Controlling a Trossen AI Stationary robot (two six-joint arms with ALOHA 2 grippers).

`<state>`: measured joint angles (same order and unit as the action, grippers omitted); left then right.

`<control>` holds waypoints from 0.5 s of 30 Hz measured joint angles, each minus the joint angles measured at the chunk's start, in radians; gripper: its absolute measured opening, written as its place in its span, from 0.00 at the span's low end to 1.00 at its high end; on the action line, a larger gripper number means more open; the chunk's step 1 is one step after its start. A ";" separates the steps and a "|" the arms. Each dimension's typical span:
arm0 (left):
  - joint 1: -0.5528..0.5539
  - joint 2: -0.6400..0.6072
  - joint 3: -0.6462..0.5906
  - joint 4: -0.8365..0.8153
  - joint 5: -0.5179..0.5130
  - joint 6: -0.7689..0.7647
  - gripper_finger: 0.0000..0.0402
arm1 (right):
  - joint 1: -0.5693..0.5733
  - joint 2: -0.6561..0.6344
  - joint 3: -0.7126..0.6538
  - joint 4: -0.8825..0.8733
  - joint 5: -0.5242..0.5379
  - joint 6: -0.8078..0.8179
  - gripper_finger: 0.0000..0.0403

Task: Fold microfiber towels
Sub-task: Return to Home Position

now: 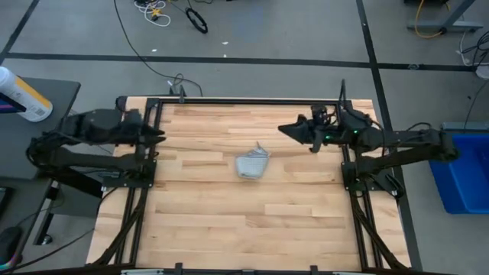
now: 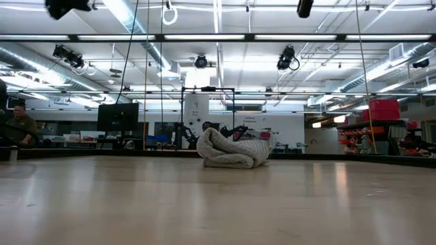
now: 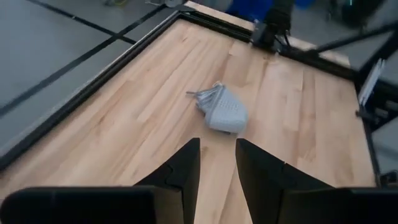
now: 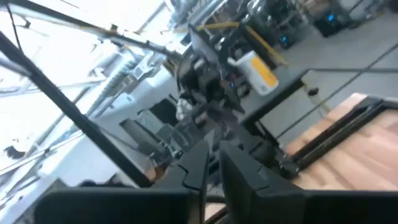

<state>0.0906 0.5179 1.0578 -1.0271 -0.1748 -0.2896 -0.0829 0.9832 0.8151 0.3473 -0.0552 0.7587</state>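
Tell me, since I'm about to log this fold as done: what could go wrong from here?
The towel lies as a rumpled bundle, not a flat fold, with a loose end sticking out; it may slump open or fail inspection. The right gripper hangs over the table nearer the towel than the left gripper; a low retreat might brush it, though neither touches it now.

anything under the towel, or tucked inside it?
The towel sits crumpled on the table, and nothing sticks out from beneath it. Its folds hide the inside. The left gripper and right gripper are apart from it.
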 joint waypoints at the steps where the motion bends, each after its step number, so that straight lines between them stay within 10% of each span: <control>1: 0.000 -0.047 -0.038 0.002 -0.009 -0.028 0.27 | -0.009 -0.009 -0.001 0.001 0.002 -0.006 0.13; 15: 0.001 -0.502 -0.203 -0.024 -0.138 -0.287 0.27 | -0.061 -0.103 -0.001 -0.211 -0.084 -0.228 0.22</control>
<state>0.0914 0.0161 0.8550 -1.0509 -0.3131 -0.5767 -0.1440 0.8807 0.8143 0.1363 -0.1389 0.5308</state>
